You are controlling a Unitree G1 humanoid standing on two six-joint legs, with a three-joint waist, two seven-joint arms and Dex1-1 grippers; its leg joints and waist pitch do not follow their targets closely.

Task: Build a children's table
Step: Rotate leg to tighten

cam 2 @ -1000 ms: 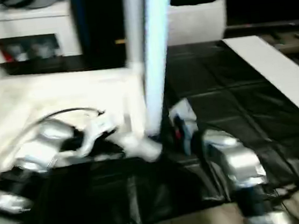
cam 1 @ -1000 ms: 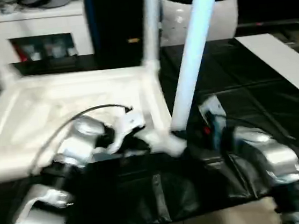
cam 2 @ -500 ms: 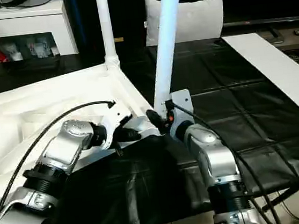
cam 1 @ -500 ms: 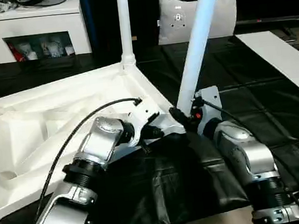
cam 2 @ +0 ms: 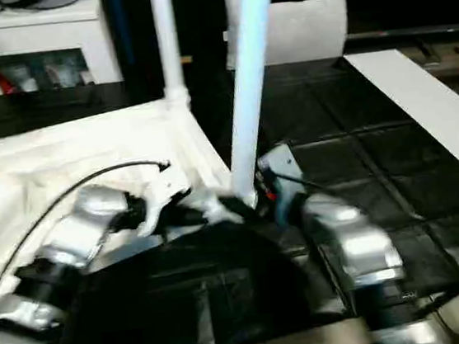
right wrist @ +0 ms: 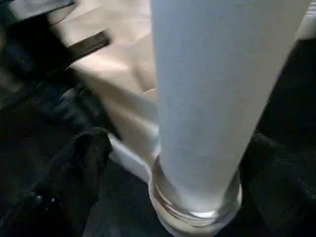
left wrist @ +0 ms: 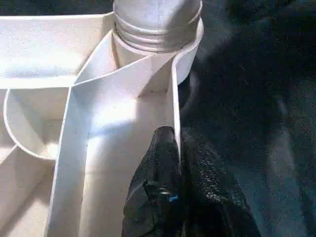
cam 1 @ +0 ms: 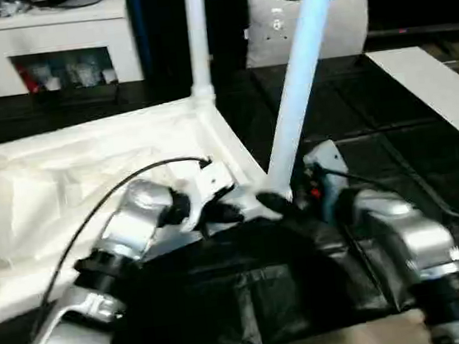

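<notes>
Pinching table top (left wrist: 123, 113) rim, left claw (left wrist: 175, 148); right claw (right wrist: 163, 163) straddling leg (right wrist: 212, 98).

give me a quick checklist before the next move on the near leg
1. Left tool clamped on the table top rim wall: ok.
2. Near leg base sitting in the corner socket: ok.
3. Leg fully seated: cannot tell.
4. Near leg upright: not ok, it leans.
5. Right tool grip on the leg: cannot tell.
6. Far leg upright in its socket: ok.
</notes>
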